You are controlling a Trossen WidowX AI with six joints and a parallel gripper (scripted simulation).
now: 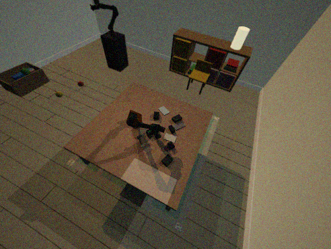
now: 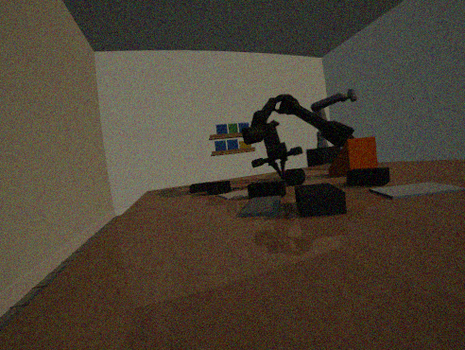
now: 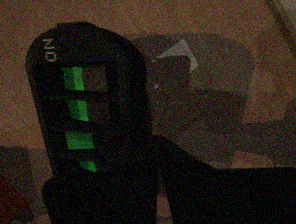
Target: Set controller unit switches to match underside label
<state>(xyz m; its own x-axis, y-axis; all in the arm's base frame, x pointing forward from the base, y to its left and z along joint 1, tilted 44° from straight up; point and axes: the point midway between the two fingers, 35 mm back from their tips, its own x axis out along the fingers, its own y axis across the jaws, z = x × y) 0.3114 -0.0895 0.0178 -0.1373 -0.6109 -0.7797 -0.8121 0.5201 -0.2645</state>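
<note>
The dark grey controller unit point(image 3: 85, 100) point(image 2: 266, 189) lies on the bench and fills the left of the wrist view, with "ON" printed at its far end. Green rocker ends point(image 3: 75, 107) run in a row along its left side; the switches nearest me are hidden behind my fingers. My gripper point(image 3: 157, 140) point(image 2: 282, 173) point(image 1: 150, 132) is shut and empty. It points down just above the unit, with the fingertips beside the switch row on its right. I cannot tell whether they touch it.
A grey shadow point(image 3: 200, 100) lies just beside the unit. Close around it are a dark box point(image 2: 320, 199), a grey plate point(image 2: 261, 206), a dark round part point(image 2: 294, 176) and flat dark modules point(image 2: 368, 176) point(image 2: 210, 187). An orange block point(image 2: 361, 152) and a white sheet point(image 2: 411, 189) lie to the right.
</note>
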